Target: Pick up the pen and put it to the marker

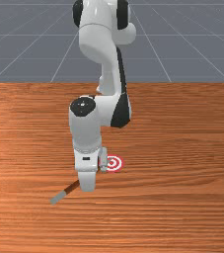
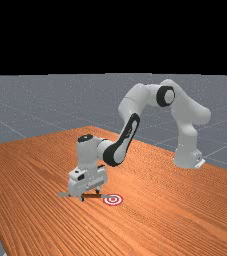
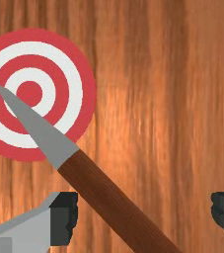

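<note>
Brown pen [image 3: 98,191] — tapered grey tip [image 3: 42,129] — overlaps ringed marker [image 3: 29,93] in wrist view only.

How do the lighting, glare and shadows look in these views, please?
Wrist view: a soft, bright sheen on the table beside the marker, no distinct shadow that I can make out along the pen; front view: the arm shades from white to grey; far view: black background above the grey floor.

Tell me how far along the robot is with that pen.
Reaching it looks done: the gripper is low, with the pen between its fingers. Nothing is gripped, as the fingers stand open on either side of the brown shaft. Closing, lifting and placing at the red-and-white marker seem left, though the gray point overlaps it in the wrist view.
</note>
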Controlling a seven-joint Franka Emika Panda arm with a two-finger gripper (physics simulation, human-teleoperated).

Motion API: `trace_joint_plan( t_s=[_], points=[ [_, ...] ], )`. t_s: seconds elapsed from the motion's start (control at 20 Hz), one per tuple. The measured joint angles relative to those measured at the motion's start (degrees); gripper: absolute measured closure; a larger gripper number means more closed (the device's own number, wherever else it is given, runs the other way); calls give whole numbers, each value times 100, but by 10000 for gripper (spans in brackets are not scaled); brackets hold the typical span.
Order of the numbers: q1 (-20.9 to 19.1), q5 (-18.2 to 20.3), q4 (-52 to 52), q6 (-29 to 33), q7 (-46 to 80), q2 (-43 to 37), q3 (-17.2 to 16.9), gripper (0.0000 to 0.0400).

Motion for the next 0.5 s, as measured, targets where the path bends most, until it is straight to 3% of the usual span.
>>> trace_joint_plan(
  t_s=[0.3, 0.5],
  points=[
    [-74, 61, -147, 240, -93, -21, 66, 0],
    [-112, 119, -78, 3, -133, -83, 123, 0]
  ],
)
